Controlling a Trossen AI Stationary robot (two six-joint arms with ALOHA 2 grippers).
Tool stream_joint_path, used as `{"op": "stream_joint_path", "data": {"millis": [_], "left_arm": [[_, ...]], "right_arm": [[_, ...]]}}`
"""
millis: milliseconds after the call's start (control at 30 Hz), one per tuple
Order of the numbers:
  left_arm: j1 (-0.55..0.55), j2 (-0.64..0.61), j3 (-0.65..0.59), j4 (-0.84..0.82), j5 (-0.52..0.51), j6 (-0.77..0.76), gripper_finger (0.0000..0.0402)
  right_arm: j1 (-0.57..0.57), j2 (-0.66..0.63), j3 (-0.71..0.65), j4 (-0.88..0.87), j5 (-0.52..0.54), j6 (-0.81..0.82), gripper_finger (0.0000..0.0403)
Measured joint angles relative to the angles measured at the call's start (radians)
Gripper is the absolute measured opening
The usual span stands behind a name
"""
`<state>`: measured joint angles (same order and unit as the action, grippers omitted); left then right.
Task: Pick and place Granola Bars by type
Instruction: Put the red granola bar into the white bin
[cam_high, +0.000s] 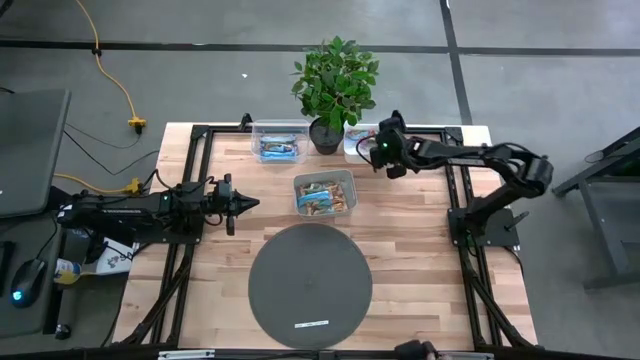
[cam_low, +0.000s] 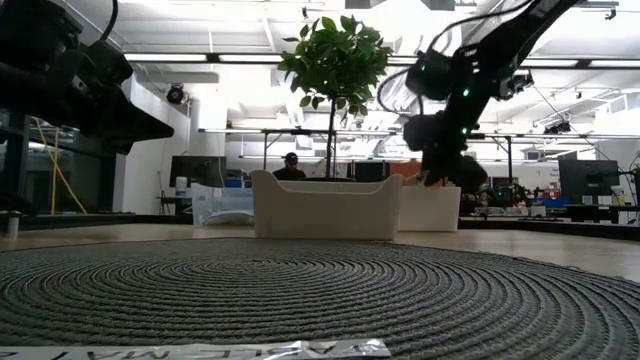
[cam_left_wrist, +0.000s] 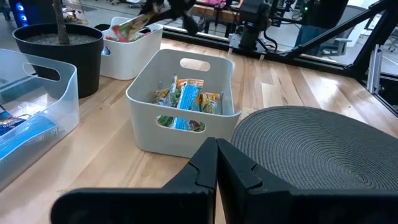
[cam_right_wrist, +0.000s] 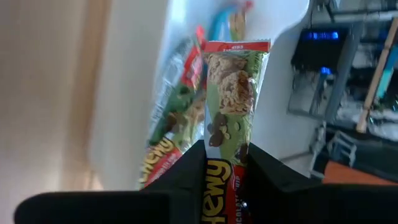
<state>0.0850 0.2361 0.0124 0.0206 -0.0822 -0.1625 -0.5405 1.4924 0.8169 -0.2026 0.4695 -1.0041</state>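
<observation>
My right gripper (cam_high: 376, 150) hovers over the far right white bin (cam_high: 358, 140), shut on a red-and-green granola bar (cam_right_wrist: 233, 93). More red-and-green bars (cam_right_wrist: 177, 118) lie in that bin beneath it. The middle bin (cam_high: 325, 193) holds yellow-brown and blue-striped bars (cam_left_wrist: 185, 102). The far left bin (cam_high: 280, 143) holds blue bars (cam_high: 279, 151). My left gripper (cam_high: 243, 203) is shut and holds nothing; it hangs over the wood left of the middle bin, pointing toward it. My right gripper pinches the red-and-green bar between its two fingers at one end (cam_right_wrist: 221, 169). The fingers lie along the bar's length, and the rest of the bar juts out past the fingertips. The bar (cam_left_wrist: 132, 26) slants down over the far right bin; whether it touches the bars below, I cannot tell.
A potted plant (cam_high: 335, 85) stands between the two far bins, close to my right gripper. A round dark woven mat (cam_high: 310, 285) with a strip of tape (cam_high: 312, 324) covers the near middle of the table. Black frame rails (cam_high: 195, 150) run along both sides.
</observation>
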Motion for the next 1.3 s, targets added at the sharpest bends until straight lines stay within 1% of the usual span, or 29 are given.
{"op": "stream_joint_path", "data": {"millis": [100,167,333,467,633,833,1000,1067,1300], "left_arm": [[0.0,0.0,0.0,0.0,0.0,0.0,0.0001],[0.0,0.0,0.0,0.0,0.0,0.0,0.0001],[0.0,0.0,0.0,0.0,0.0,0.0,0.0001],[0.0,0.0,0.0,0.0,0.0,0.0,0.0001],[0.0,0.0,0.0,0.0,0.0,0.0,0.0001],[0.0,0.0,0.0,0.0,0.0,0.0,0.0001],[0.0,0.0,0.0,0.0,0.0,0.0,0.0001],[0.0,0.0,0.0,0.0,0.0,0.0,0.0001],[0.0,0.0,0.0,0.0,0.0,0.0,0.0001]], "right_arm": [[-0.028,0.034,0.0,0.049,0.033,0.0,0.0074],[-0.046,0.042,0.0,0.076,0.018,-0.011,0.0074],[-0.083,0.046,0.0,0.117,-0.096,-0.051,0.0074],[-0.098,0.046,0.001,0.118,-0.232,-0.018,0.0074],[-0.117,0.046,0.001,0.13,-0.334,0.068,0.0074],[-0.18,0.046,0.001,0.161,-0.455,0.24,0.0074],[-0.215,0.046,0.001,0.163,-0.541,0.268,0.0074],[-0.221,0.046,0.001,0.163,-0.555,0.268,0.0074],[-0.224,0.046,0.001,0.163,-0.549,0.217,0.0078]]}}
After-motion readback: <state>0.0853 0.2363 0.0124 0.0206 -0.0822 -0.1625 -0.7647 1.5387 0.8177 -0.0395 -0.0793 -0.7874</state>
